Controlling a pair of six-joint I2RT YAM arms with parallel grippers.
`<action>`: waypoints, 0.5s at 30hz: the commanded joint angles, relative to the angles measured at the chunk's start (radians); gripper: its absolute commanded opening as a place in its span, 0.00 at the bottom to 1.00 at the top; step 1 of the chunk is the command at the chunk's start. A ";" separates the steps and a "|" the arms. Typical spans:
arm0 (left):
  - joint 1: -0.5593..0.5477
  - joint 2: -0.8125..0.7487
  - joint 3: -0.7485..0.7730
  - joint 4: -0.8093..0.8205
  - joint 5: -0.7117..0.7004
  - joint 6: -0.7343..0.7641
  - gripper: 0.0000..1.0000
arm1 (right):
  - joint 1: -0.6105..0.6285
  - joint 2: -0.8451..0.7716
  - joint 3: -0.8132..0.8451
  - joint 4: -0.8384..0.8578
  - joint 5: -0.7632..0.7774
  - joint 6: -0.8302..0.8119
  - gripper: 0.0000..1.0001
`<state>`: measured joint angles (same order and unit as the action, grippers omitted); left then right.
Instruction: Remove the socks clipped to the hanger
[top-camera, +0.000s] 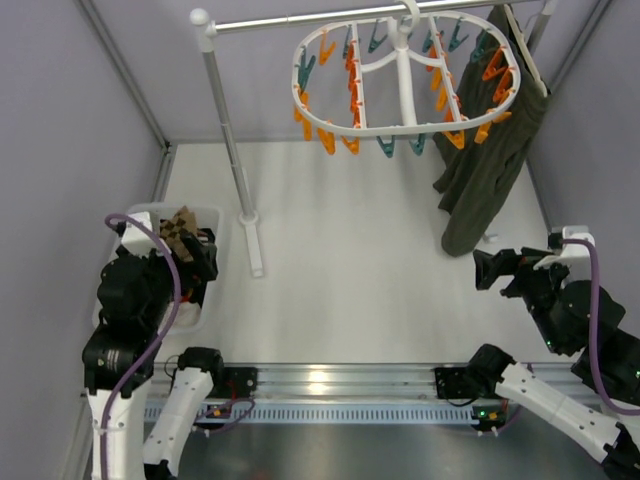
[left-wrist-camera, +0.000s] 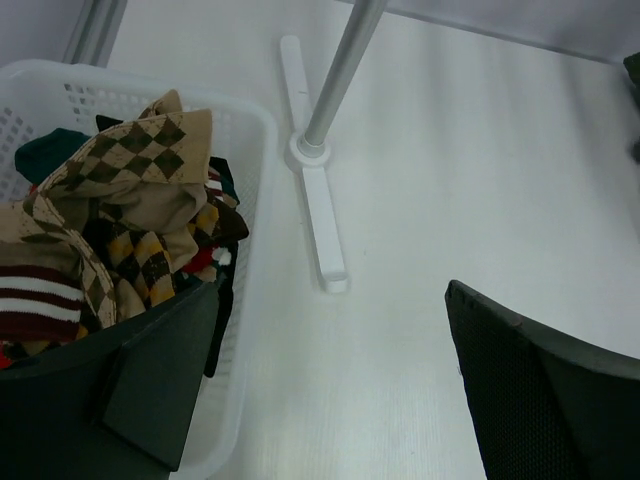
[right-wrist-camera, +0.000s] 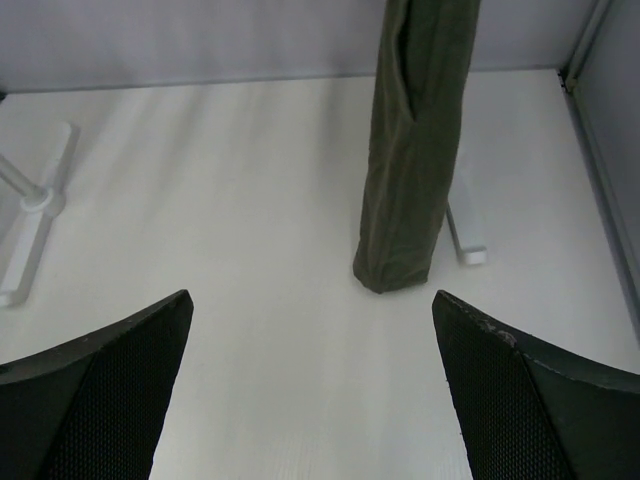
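The white oval hanger (top-camera: 405, 125) hangs from the rail at the top, its orange and teal clips holding nothing. The socks (left-wrist-camera: 120, 215), argyle brown and tan with one red-white striped, lie piled in a white basket (left-wrist-camera: 250, 170) at the left; they also show in the top view (top-camera: 178, 230). My left gripper (left-wrist-camera: 335, 375) is open and empty, its left finger over the basket. My right gripper (right-wrist-camera: 310, 385) is open and empty above the bare table at the right.
A dark olive garment (top-camera: 490, 150) hangs from the rail at the right, reaching the table (right-wrist-camera: 410, 180). The white rail stand's post (top-camera: 228, 140) and foot (left-wrist-camera: 318, 215) stand beside the basket. Its other foot (right-wrist-camera: 466, 240) sits behind the garment. Grey walls enclose the table.
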<state>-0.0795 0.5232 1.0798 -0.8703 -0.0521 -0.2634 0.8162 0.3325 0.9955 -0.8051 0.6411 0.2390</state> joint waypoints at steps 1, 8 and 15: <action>-0.016 -0.060 0.029 -0.053 0.024 0.036 0.99 | 0.009 0.017 0.055 -0.112 0.104 -0.021 1.00; -0.031 -0.152 -0.004 -0.073 0.106 0.035 0.99 | 0.008 0.020 0.064 -0.166 0.121 -0.020 0.99; -0.057 -0.193 -0.032 -0.067 0.113 0.021 0.99 | 0.008 0.010 0.083 -0.172 0.117 -0.020 1.00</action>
<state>-0.1314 0.3473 1.0550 -0.9459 0.0372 -0.2443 0.8162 0.3378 1.0424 -0.9527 0.7410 0.2283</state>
